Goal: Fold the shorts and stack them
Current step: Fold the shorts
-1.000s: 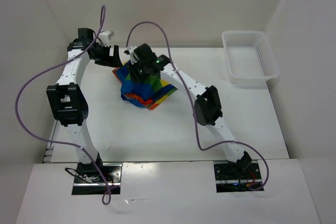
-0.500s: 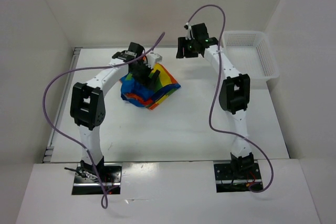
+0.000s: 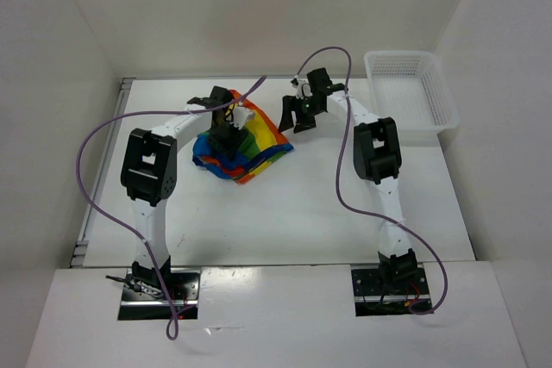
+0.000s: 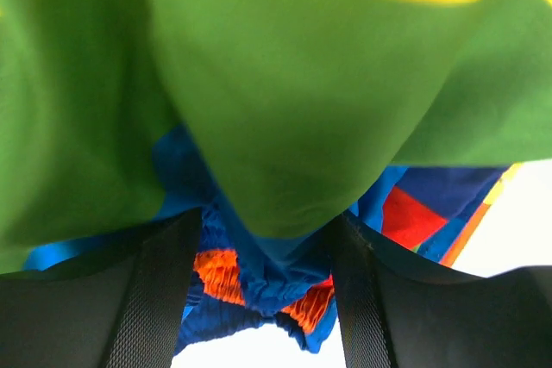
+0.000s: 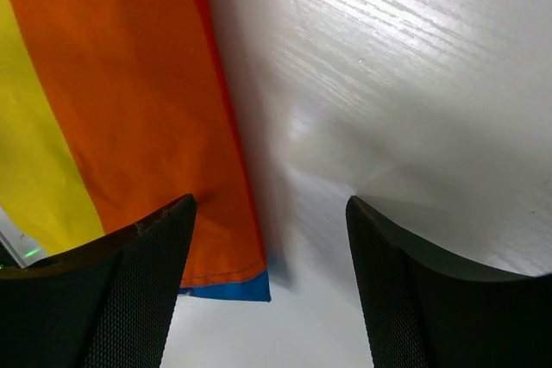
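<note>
The shorts (image 3: 246, 151) lie bunched in rainbow stripes at the back middle of the table. My left gripper (image 3: 226, 129) is pressed down into their left part. In the left wrist view its fingers (image 4: 159, 299) stand apart, with a green fold and the blue and orange waistband (image 4: 259, 282) bulging between them; no squeeze shows. My right gripper (image 3: 291, 118) hovers at the shorts' right edge, open. In the right wrist view the orange hem corner (image 5: 172, 127) with its blue edge reaches just past the left finger (image 5: 129, 299), and bare table fills the rest of the gap.
A white mesh basket (image 3: 410, 133) stands at the back right corner. White walls close in the table (image 3: 285, 213) at the left, back and right. Purple cables loop above both arms.
The right arm let go of the shorts, swung out to the right, and has come back low at their right edge. The left arm swung in onto the cloth and its jaws have narrowed.
</note>
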Controlling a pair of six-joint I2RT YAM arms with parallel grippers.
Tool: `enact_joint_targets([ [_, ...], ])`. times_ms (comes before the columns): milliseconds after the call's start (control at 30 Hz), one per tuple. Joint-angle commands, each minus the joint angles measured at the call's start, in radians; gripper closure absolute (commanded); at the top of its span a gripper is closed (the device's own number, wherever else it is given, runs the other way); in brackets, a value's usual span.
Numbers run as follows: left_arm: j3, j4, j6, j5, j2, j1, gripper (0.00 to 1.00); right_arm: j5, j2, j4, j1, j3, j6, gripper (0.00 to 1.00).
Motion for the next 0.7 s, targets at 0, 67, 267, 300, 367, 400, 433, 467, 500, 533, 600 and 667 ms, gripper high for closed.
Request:
enact_joint_targets([
  [0,-0.02,-0.016,0.026,0.004,0.019,-0.004,0.34,-0.054,-0.022,0.006,-0.001,-0.089,-0.022,0.24],
  [67,-0.02,-0.006,0.036,0.016,0.03,-0.004,0.34,-0.113,-0.05,0.006,-0.001,-0.131,-0.031,0.24],
  [267,-0.03,0.003,0.036,0.045,0.062,0.005,0.35,-0.187,-0.087,0.024,0.04,-0.223,-0.031,0.25],
  [300,-0.03,0.003,0.036,0.054,0.062,0.005,0.35,-0.173,-0.087,0.024,0.04,-0.232,-0.031,0.25],
  [367,-0.04,0.003,0.036,0.055,0.062,0.005,0.36,-0.164,-0.087,0.033,0.051,-0.246,-0.017,0.26],
  [400,-0.04,0.012,0.036,0.055,0.062,0.005,0.36,-0.164,-0.087,0.044,0.051,-0.246,-0.008,0.31],
  [433,-0.049,0.012,0.036,0.055,0.062,0.005,0.36,-0.164,-0.087,0.044,0.051,-0.246,0.003,0.35],
  [467,-0.05,0.012,0.036,0.065,0.062,0.005,0.36,-0.164,-0.087,0.053,0.06,-0.246,0.003,0.39],
  [500,-0.06,0.012,0.036,0.065,0.062,0.005,0.36,-0.164,-0.078,0.053,0.06,-0.237,0.012,0.53],
  [533,-0.06,0.012,0.036,0.065,0.053,0.005,0.36,-0.164,-0.069,0.053,0.06,-0.228,0.024,0.61],
  [600,-0.069,0.021,0.036,0.065,0.053,0.005,0.36,-0.138,-0.068,0.064,0.06,-0.194,0.038,0.86],
  [667,-0.082,0.021,0.045,0.065,0.042,0.005,0.36,-0.104,-0.068,0.064,0.06,-0.157,0.038,0.99],
])
